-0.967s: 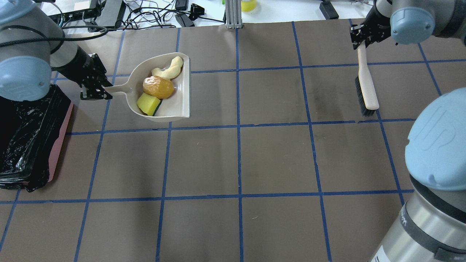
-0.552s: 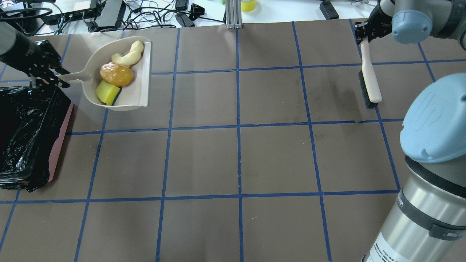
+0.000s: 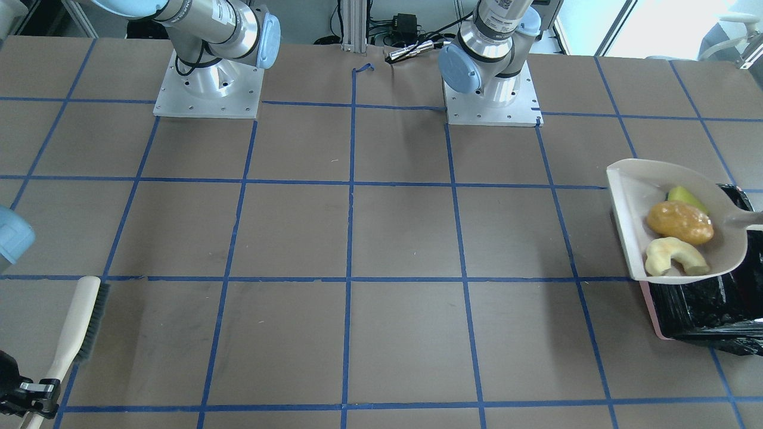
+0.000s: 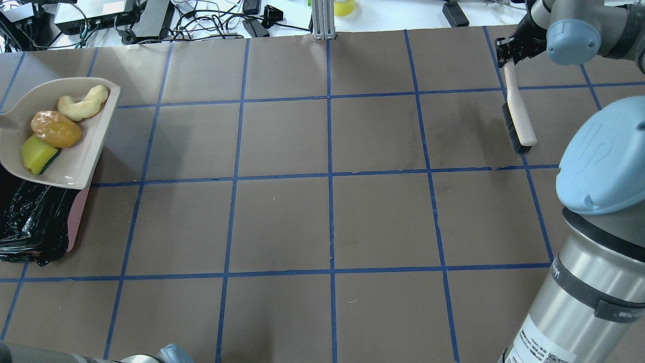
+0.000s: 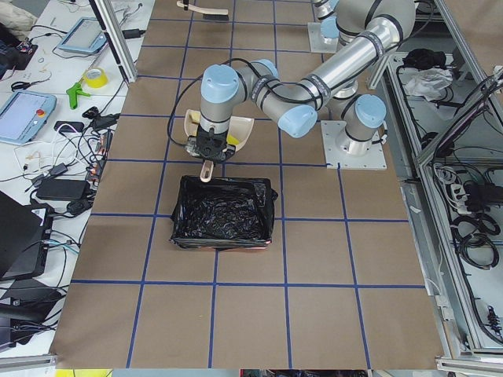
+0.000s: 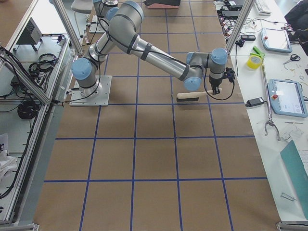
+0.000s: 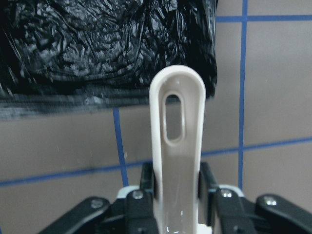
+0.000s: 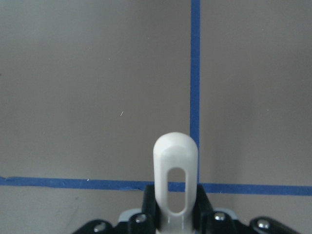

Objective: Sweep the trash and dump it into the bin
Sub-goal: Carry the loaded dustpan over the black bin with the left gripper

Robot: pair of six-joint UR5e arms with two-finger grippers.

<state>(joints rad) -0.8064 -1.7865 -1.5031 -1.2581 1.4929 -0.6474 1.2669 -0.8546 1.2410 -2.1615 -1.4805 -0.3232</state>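
The beige dustpan [image 4: 75, 161] hangs level over the far end of the bin [image 4: 30, 222], a pink-sided box with a black bag. In the pan lies the trash: an orange lump [image 4: 55, 129], a cream crescent [image 4: 83, 102] and a yellow-green sponge chunk [image 4: 36, 154]. The front-facing view shows the pan [image 3: 632, 238] above the bin [image 3: 709, 310]. My left gripper [image 7: 176, 195] is shut on the dustpan handle [image 7: 176, 141]. My right gripper [image 4: 510, 50] is shut on the handle of a brush [image 4: 519, 118], whose bristles hang above the table at the far right.
Cables and power strips [image 4: 151, 20] lie beyond the table's far edge beside an aluminium post [image 4: 322, 20]. My right arm's elbow [image 4: 604, 166] looms over the near right corner. Both arm bases [image 3: 489, 89] stand at the robot's side of the table.
The left arm carried the loaded dustpan leftward, from the table to above the bin's far end. The right gripper and the brush shifted slightly right.
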